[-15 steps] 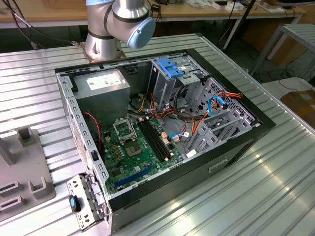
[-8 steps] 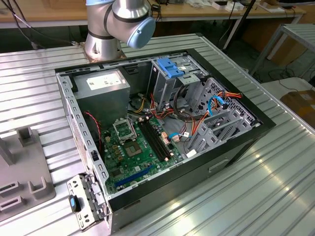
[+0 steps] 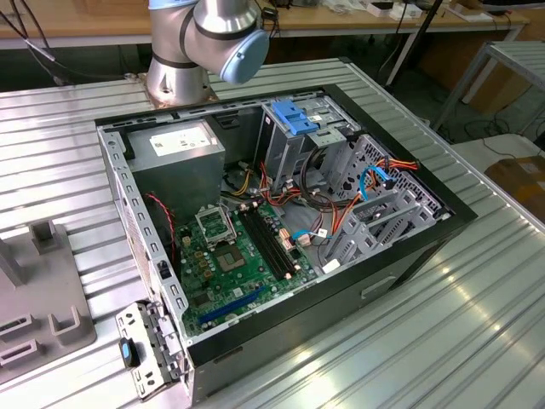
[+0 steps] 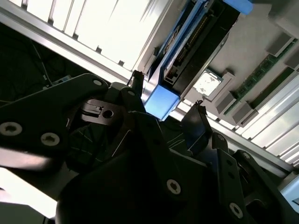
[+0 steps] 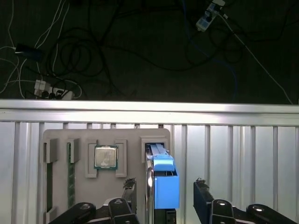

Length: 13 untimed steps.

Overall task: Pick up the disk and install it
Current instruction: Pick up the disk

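The disk (image 5: 162, 161) stands on edge in a slot of a grey holder tray (image 5: 133, 158), with a blue plastic rail around it. In the second wrist view the disk (image 4: 187, 46) runs away from the fingers, its blue end between them. My gripper (image 5: 163, 185) is open, with one black finger on each side of the disk's blue end and a gap on both sides. The same straddle shows for the gripper (image 4: 167, 91) in the second wrist view.
The holder tray also carries a processor chip (image 5: 106, 156) and memory sticks (image 5: 71, 172). It lies on a ribbed metal table (image 5: 233, 154) whose edge drops to a dark floor with cables. An open computer case (image 3: 281, 213) with a blue-latched drive bay (image 3: 294, 119) sits beside the tray (image 3: 34, 298).
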{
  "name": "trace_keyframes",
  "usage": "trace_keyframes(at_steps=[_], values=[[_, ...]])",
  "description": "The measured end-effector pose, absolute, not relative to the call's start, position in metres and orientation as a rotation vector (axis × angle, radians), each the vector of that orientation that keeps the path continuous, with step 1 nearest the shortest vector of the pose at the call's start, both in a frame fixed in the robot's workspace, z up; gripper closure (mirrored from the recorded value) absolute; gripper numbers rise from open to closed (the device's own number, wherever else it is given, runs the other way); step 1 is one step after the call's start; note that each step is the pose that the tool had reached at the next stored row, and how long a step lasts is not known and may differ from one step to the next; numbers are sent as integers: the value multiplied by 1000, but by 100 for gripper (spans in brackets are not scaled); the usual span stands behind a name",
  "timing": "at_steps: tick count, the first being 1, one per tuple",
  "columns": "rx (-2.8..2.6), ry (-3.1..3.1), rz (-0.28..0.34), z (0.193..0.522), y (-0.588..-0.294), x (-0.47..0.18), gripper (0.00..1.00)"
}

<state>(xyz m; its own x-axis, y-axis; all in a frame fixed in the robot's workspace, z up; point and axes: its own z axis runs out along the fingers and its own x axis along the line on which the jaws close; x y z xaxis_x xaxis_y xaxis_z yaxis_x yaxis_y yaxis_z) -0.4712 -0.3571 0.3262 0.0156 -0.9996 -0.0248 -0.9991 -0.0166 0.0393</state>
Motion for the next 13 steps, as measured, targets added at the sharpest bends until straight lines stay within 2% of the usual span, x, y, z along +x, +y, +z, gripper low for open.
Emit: trace_keyframes(at_steps=[13], values=[[2265,-2215,-11,315,-357,-480,40]])
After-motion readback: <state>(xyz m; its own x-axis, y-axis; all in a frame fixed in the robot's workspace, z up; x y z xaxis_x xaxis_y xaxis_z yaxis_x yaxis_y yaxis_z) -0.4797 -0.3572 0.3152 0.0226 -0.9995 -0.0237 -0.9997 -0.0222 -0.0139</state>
